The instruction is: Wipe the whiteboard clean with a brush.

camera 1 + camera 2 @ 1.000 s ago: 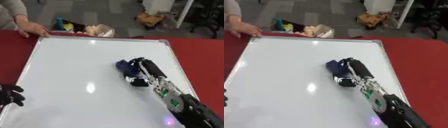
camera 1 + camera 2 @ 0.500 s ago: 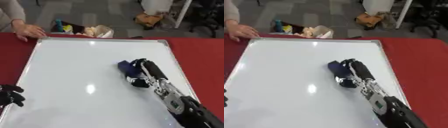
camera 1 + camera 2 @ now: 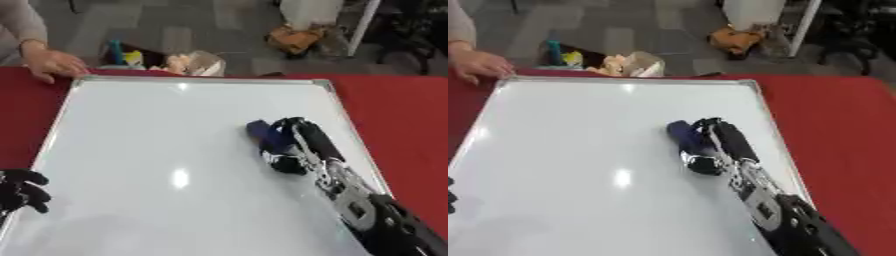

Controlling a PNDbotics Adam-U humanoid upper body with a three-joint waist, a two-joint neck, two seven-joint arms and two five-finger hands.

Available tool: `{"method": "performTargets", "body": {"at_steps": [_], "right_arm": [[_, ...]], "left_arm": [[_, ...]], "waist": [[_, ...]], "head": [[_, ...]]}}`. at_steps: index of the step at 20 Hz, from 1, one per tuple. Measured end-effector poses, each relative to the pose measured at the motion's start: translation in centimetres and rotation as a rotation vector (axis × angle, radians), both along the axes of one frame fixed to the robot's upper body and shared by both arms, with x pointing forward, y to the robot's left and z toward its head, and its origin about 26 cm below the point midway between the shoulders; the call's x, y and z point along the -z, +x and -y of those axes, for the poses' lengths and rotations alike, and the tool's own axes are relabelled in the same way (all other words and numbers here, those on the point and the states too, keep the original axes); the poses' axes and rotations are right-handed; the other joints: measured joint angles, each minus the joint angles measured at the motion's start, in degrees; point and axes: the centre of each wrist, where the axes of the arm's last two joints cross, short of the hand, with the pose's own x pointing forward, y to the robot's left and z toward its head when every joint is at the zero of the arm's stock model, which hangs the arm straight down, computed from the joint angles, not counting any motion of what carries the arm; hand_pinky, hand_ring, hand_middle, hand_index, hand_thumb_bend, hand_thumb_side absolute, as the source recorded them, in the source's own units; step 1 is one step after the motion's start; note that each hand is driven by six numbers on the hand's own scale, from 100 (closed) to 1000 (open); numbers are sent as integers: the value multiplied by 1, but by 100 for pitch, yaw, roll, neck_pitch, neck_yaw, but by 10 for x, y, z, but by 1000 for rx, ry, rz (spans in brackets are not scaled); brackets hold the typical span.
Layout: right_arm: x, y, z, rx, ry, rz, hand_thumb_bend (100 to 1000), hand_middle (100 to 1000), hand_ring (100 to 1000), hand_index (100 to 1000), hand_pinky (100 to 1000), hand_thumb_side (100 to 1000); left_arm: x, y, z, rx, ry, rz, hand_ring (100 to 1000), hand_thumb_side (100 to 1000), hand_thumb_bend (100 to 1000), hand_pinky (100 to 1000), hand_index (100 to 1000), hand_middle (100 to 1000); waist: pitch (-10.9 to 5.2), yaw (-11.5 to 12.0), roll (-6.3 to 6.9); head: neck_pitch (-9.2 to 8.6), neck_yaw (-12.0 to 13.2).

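The whiteboard [image 3: 149, 150] lies flat on the red table, its white surface showing only glare spots. A dark blue brush [image 3: 263, 136] rests on the board right of centre, and my right hand [image 3: 302, 140] is shut on it, fingers curled over its top, with the arm coming in from the lower right. My left hand [image 3: 19, 190] sits at the board's lower left edge with its fingers spread open and nothing in it. A person's hand [image 3: 52, 64] rests on the board's far left corner.
The red table [image 3: 407, 115] shows to the right and left of the board. Beyond the far edge, on the floor, are a bag with bottles and packets [image 3: 162, 59], a brown object [image 3: 293, 37] and chair legs [image 3: 411, 30].
The camera view has stayed nearly the same. My right hand and the brush have moved a little to the right on the board. The person's hand stays at the corner.
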Motion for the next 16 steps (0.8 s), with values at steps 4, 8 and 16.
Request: {"method": "performTargets", "body": {"at_steps": [4,8,16], "right_arm": [[2,-2,7,37,12,0,100,538,590,700,626,363],[3,-4,13,67,21,0,100,537,590,699,625,362],[4,-4,16,98,31,-4,100,537,590,700,625,364]], "left_arm": [[0,0,0,0,0,0,538,936,662,491,668,589],[0,0,0,0,-1,0,538,936,663,491,668,589],[0,0,0,1,-2,-1,538,936,662,491,669,589]], "waist": [[-12,-12,0],[-23,-16,0],[-27,-20,-3]], "head": [[1,10],[1,13],[1,15]]}}
